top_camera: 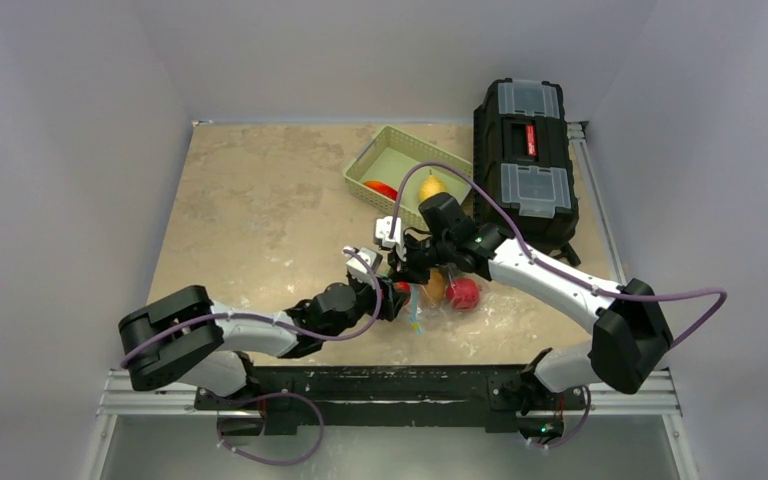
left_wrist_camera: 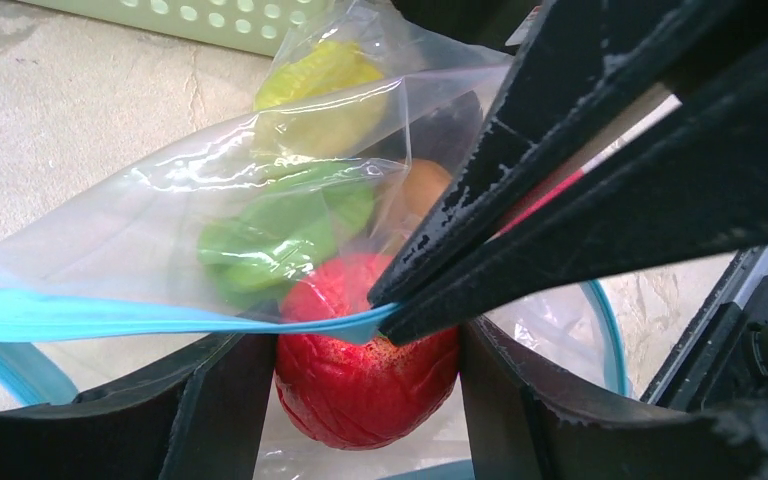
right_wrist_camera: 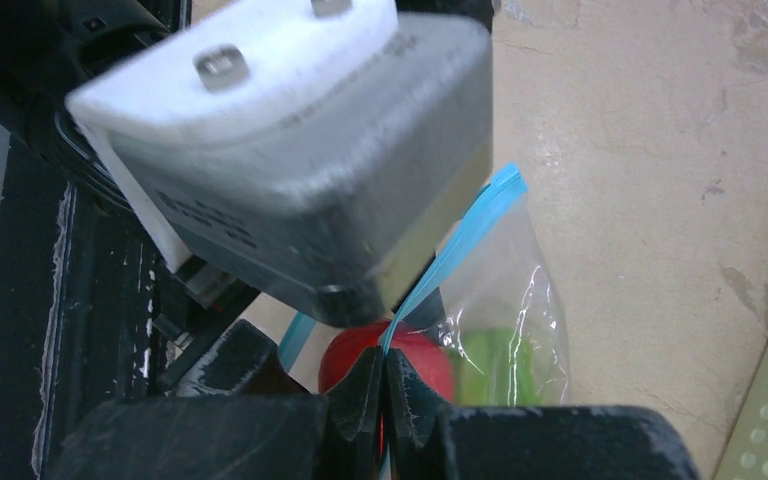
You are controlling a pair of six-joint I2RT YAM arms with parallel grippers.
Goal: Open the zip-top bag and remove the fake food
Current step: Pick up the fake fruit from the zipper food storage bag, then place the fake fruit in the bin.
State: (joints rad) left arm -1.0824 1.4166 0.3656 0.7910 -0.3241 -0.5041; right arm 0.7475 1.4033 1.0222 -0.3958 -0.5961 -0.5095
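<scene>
- Pinching the zip strip tight, my right gripper holds the bag open, near the basket.
- Left gripper straddles the red fruit; I can't tell if it's clamped.

Clear, teal-edged zip-top bag — red, green, yellow fake food

White arms with black joints, looping purple cables; scuffed black end effector fingers

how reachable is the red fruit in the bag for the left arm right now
Probably yes: the right gripper pinches the blue zip strip, holding the bag mouth open, and the left gripper has jaws flanking the red fruit.
</scene>
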